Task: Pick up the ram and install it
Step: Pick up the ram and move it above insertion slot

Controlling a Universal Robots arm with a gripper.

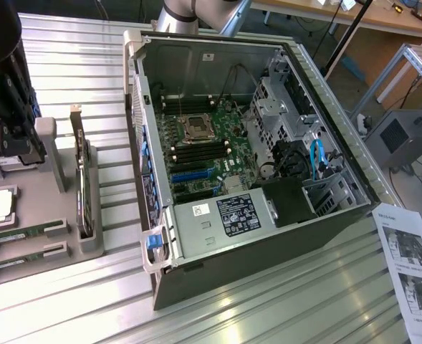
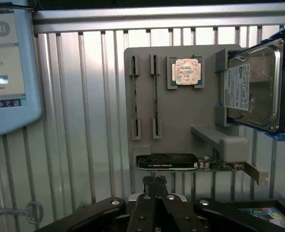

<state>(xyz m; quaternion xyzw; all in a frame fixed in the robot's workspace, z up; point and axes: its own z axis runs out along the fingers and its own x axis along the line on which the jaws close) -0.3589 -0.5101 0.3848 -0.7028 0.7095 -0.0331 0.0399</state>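
Note:
Two ram sticks (image 2: 155,96) (image 2: 134,96) stand on edge in the brackets of a grey parts holder (image 2: 181,116). In the exterior view they are the green strips (image 1: 21,234) (image 1: 10,264) at the left edge. My gripper (image 2: 154,182) hovers well above the holder, near its expansion-card side. It is shut, fingertips pressed together with nothing between them. In the exterior view the gripper (image 1: 17,140) is the black mass at the upper left. The open computer case (image 1: 325,215) lies in the middle, with the motherboard (image 1: 228,147) and its dark memory slots (image 1: 196,152) exposed.
The holder also carries a CPU (image 2: 185,71), a silver-labelled hard drive (image 2: 251,92) and a dark expansion card (image 2: 169,162) with a metal bracket. A teach pendant (image 2: 7,67) lies beside it on the ribbed metal table (image 2: 84,145). Printed sheets (image 1: 411,265) lie at the exterior view's right.

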